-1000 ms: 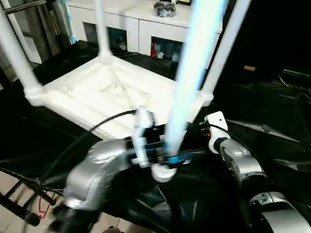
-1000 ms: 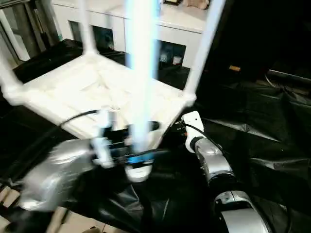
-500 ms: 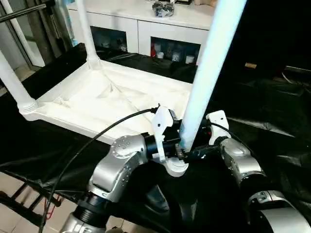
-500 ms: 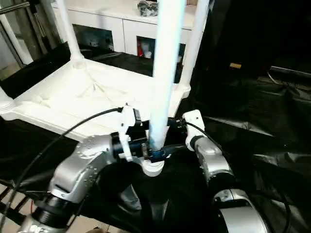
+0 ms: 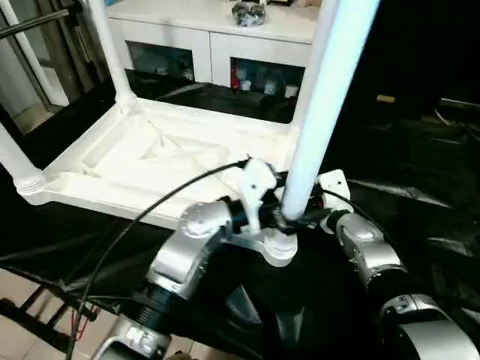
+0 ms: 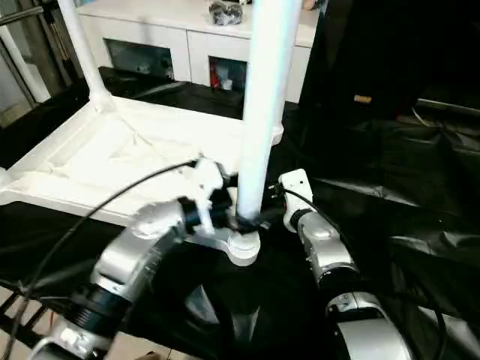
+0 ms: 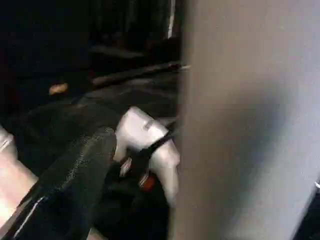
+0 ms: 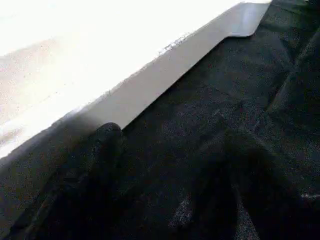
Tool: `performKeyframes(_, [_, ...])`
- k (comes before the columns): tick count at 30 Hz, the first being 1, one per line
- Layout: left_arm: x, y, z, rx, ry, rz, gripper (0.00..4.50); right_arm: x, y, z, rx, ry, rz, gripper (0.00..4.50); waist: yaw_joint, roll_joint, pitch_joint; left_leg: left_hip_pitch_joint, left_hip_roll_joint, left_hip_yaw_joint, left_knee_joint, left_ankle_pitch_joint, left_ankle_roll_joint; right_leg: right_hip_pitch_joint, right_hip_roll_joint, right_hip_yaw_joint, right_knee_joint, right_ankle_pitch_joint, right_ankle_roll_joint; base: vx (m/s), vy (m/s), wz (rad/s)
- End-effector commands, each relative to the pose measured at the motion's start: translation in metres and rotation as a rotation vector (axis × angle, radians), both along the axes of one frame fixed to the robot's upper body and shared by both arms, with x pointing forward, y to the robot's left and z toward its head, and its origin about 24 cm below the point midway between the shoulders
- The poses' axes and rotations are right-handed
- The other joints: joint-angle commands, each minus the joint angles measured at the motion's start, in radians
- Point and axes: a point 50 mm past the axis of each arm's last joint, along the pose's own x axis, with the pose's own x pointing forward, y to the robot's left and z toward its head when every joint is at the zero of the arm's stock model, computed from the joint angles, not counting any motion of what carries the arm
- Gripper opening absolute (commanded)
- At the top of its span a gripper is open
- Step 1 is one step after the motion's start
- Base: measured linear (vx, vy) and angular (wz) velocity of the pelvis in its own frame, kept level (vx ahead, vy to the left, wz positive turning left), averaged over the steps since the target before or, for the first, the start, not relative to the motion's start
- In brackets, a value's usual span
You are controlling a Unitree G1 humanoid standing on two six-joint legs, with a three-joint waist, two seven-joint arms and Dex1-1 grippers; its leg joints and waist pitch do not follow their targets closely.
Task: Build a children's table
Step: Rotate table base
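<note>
The children's table lies upside down on the black-draped work table, its ribbed underside [image 5: 161,161] facing up. Two white legs stand in the far left socket [image 5: 109,52] and the near left socket [image 5: 16,161]. A third leg [image 5: 322,97] rises from the near right corner socket [image 5: 279,249], close to my head. My left gripper [image 5: 287,217] is open around that leg just above the socket; the left wrist view has one black finger [image 7: 75,185] beside the leg [image 7: 250,125]. My right gripper [image 5: 313,217] is on the leg's other side, its fingers [image 8: 100,165] apart over black cloth beside the table top's rim [image 8: 165,65].
A white cabinet with glass doors [image 5: 217,52] stands behind the work table. Wrinkled black drape [image 5: 420,150] covers the surface to the right. At the lower left the work table's edge drops to its folding frame [image 5: 30,330] and the floor.
The table has shifted, so its top and legs moved in the picture. The near right leg now leans more to the right, with the left gripper still at its base.
</note>
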Motion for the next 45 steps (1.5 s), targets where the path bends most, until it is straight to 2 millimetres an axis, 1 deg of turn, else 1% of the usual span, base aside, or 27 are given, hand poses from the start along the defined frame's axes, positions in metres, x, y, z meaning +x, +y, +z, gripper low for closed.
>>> performKeyframes(1, [0.007,0.016,0.0,0.009,0.019,0.008,4.43,0.004,-0.016,0.012,-0.008,-0.039,-0.01,3.67,0.006,0.0,-0.07,0.002,0.035,-0.012,-0.061,-0.126,0.044,0.054,-0.08,0.051,-0.072,-0.062,-0.235,0.0,0.0,0.0])
performKeyframes(2, [0.007,0.016,0.0,0.009,0.019,0.008,4.43,0.004,-0.016,0.012,-0.008,-0.039,-0.01,3.67,0.007,0.0,-0.071,0.003,0.034,-0.011,-0.06,-0.128,0.044,0.053,-0.08,0.052,-0.072,-0.061,-0.237,0.0,0.0,0.0])
performKeyframes(3, [0.007,0.028,-0.003,0.038,0.038,-0.021,4.43,0.002,-0.023,0.015,-0.021,-0.039,0.031,3.67,0.009,0.005,-0.069,0.002,0.033,-0.011,-0.06,-0.13,0.046,0.054,-0.078,0.05,-0.073,-0.062,-0.236,0.0,0.0,0.0])
performKeyframes(6, [0.008,0.04,-0.006,0.07,0.048,-0.054,4.43,-0.003,-0.03,0.016,-0.039,-0.024,0.097,3.67,0.008,0.003,-0.068,0.003,0.032,-0.01,-0.06,-0.143,0.048,0.054,-0.079,0.051,-0.075,-0.086,-0.231,0.0,0.0,0.0])
performKeyframes(9, [0.008,0.055,-0.008,0.112,0.055,-0.084,4.43,-0.013,-0.037,0.015,-0.086,0.009,0.204,3.67,0.013,0.006,-0.068,0.003,0.035,-0.011,-0.063,-0.148,0.051,0.052,-0.078,0.051,-0.077,-0.102,-0.224,0.0,0.0,0.0])
performKeyframes(10, [0.008,0.056,-0.008,0.114,0.055,-0.086,4.43,-0.013,-0.038,0.015,-0.089,0.01,0.21,3.67,0.014,0.007,-0.068,0.004,0.037,-0.011,-0.063,-0.145,0.051,0.051,-0.078,0.05,-0.076,-0.098,-0.231,0.0,0.0,0.0])
performKeyframes(11, [0.009,0.062,-0.006,0.123,0.049,-0.087,4.43,-0.016,-0.041,0.016,-0.102,0.013,0.228,3.67,0.015,0.012,-0.067,0.003,0.036,-0.012,-0.062,-0.147,0.049,0.051,-0.079,0.049,-0.075,-0.098,-0.234,0.0,0.0,0.0])
performKeyframes(12, [0.009,0.062,-0.006,0.123,0.049,-0.087,4.43,-0.016,-0.041,0.016,-0.102,0.013,0.228,3.67,0.015,0.009,-0.066,0.004,0.037,-0.011,-0.063,-0.156,0.046,0.05,-0.078,0.049,-0.078,-0.107,-0.233,0.0,0.0,0.0])
performKeyframes(13, [0.01,0.066,-0.005,0.123,0.043,-0.082,4.43,-0.018,-0.043,0.018,-0.104,0.012,0.233,3.67,0.014,0.009,-0.066,0.002,0.036,-0.013,-0.064,-0.158,0.045,0.052,-0.078,0.049,-0.076,-0.11,-0.234,0.0,0.0,0.0])
performKeyframes(14, [0.011,0.069,-0.003,0.121,0.04,-0.077,4.43,-0.018,-0.043,0.018,-0.104,0.011,0.232,3.67,0.013,0.013,-0.065,0.003,0.036,-0.012,-0.064,-0.168,0.041,0.051,-0.079,0.049,-0.08,-0.118,-0.232,0.0,0.0,0.0])
performKeyframes(15, [0.013,0.078,0.0,0.1,0.041,-0.047,4.43,-0.021,-0.044,0.021,-0.109,0.004,0.233,3.67,0.015,0.017,-0.065,0.004,0.036,-0.014,-0.065,-0.169,0.037,0.052,-0.079,0.049,-0.079,-0.12,-0.229,0.0,0.0,0.0])
performKeyframes(16, [0.013,0.078,0.001,0.099,0.04,-0.045,4.43,-0.021,-0.044,0.021,-0.109,0.003,0.233,3.67,0.015,0.014,-0.065,0.003,0.036,-0.014,-0.065,-0.166,0.037,0.052,-0.079,0.05,-0.079,-0.116,-0.228,0.0,0.0,0.0])
performKeyframes(19, [0.013,0.09,0.006,0.076,0.023,-0.008,4.43,-0.026,-0.04,0.026,-0.102,-0.008,0.244,3.67,0.017,0.018,-0.066,0.002,0.035,-0.014,-0.065,-0.157,0.042,0.052,-0.078,0.049,-0.078,-0.107,-0.228,0.0,0.0,0.0])
performKeyframes(22, [0.011,0.097,0.009,0.058,0.024,0.006,4.43,-0.03,-0.034,0.029,-0.094,-0.019,0.258,3.67,0.018,0.029,-0.065,0.001,0.036,-0.016,-0.066,-0.169,0.039,0.05,-0.079,0.048,-0.078,-0.119,-0.229,0.0,0.0,0.0])
performKeyframes(23, [0.009,0.102,0.01,0.047,0.03,0.019,4.43,-0.033,-0.03,0.031,-0.087,-0.025,0.265,3.67,0.019,0.027,-0.064,0.001,0.037,-0.015,-0.067,-0.174,0.037,0.051,-0.079,0.049,-0.08,-0.126,-0.226,0.0,0.0,0.0])
performKeyframes(24, [0.007,0.105,0.01,0.041,0.029,0.026,4.43,-0.034,-0.028,0.032,-0.084,-0.028,0.268,3.67,0.019,0.032,-0.064,-0.001,0.036,-0.017,-0.067,-0.17,0.039,0.051,-0.079,0.049,-0.079,-0.129,-0.223,0.0,0.0,0.0])
performKeyframes(26, [0.006,0.106,0.011,0.035,0.027,0.033,4.43,-0.036,-0.027,0.032,-0.083,-0.029,0.269,3.67,0.017,0.031,-0.063,-0.001,0.036,-0.017,-0.068,-0.171,0.039,0.049,-0.08,0.049,-0.082,-0.141,-0.219,0.0,0.0,0.0])
performKeyframes(29, [0.003,0.113,0.014,-0.004,-0.001,0.094,4.43,-0.04,-0.024,0.033,-0.075,-0.031,0.27,3.67,0.017,0.035,-0.062,-0.001,0.036,-0.017,-0.069,-0.186,0.033,0.048,-0.08,0.049,-0.086,-0.181,-0.208,0.0,0.0,0.0])
performKeyframes(30, [0.001,0.116,0.016,-0.019,-0.021,0.13,4.43,-0.043,-0.022,0.035,-0.071,-0.033,0.27,3.67,0.018,0.042,-0.06,0.0,0.035,-0.018,-0.071,-0.19,0.031,0.046,-0.079,0.049,-0.088,-0.197,-0.203,0.0,0.0,0.0])
performKeyframes(32, [-0.002,0.122,0.016,-0.043,-0.026,0.169,4.43,-0.045,-0.018,0.037,-0.056,-0.04,0.271,3.67,0.017,0.042,-0.059,-0.001,0.038,-0.02,-0.073,-0.204,0.028,0.046,-0.079,0.05,-0.089,-0.208,-0.192,0.0,0.0,0.0])
performKeyframes(33, [-0.004,0.125,0.016,-0.05,-0.028,0.189,4.43,-0.046,-0.017,0.038,-0.052,-0.041,0.272,3.67,0.018,0.046,-0.059,-0.002,0.036,-0.021,-0.073,-0.206,0.027,0.046,-0.081,0.05,-0.089,-0.214,-0.189,0.0,0.0,0.0])
performKeyframes(34, [-0.006,0.127,0.016,-0.053,-0.028,0.198,4.43,-0.047,-0.016,0.038,-0.051,-0.041,0.272,3.67,0.016,0.044,-0.059,-0.002,0.036,-0.02,-0.074,-0.21,0.025,0.046,-0.079,0.049,-0.089,-0.214,-0.188,0.0,0.0,0.0])
performKeyframes(35, [-0.009,0.129,0.016,-0.057,-0.022,0.205,4.43,-0.049,-0.015,0.038,-0.049,-0.04,0.273,3.67,0.017,0.045,-0.059,0.0,0.037,-0.021,-0.074,-0.212,0.023,0.044,-0.079,0.05,-0.09,-0.218,-0.187,0.0,0.0,0.0])
performKeyframes(36, [-0.012,0.131,0.015,-0.059,-0.015,0.208,4.43,-0.05,-0.014,0.038,-0.047,-0.039,0.273,3.67,0.017,0.045,-0.058,-0.003,0.037,-0.021,-0.075,-0.212,0.024,0.044,-0.079,0.05,-0.091,-0.224,-0.183,0.0,0.0,0.0])
performKeyframes(38, [-0.015,0.133,0.014,-0.061,-0.008,0.211,4.43,-0.052,-0.013,0.038,-0.045,-0.036,0.272,3.67,0.018,0.048,-0.058,0.001,0.036,-0.019,-0.075,-0.221,0.024,0.039,-0.079,0.051,-0.094,-0.237,-0.18,0.0,0.0,0.0])
performKeyframes(41, [-0.021,0.136,0.013,-0.054,0.005,0.219,4.43,-0.056,-0.01,0.037,-0.04,-0.025,0.276,3.67,0.019,0.048,-0.056,0.0,0.036,-0.022,-0.078,-0.231,0.019,0.04,-0.079,0.051,-0.096,-0.268,-0.165,0.0,0.0,0.0])
performKeyframes(45, [-0.023,0.142,0.013,-0.056,0.014,0.25,4.43,-0.057,-0.007,0.038,-0.037,-0.013,0.28,3.67,0.019,0.044,-0.055,0.001,0.035,-0.021,-0.079,-0.228,0.015,0.038,-0.078,0.053,-0.096,-0.27,-0.156,0.0,0.0,0.0])
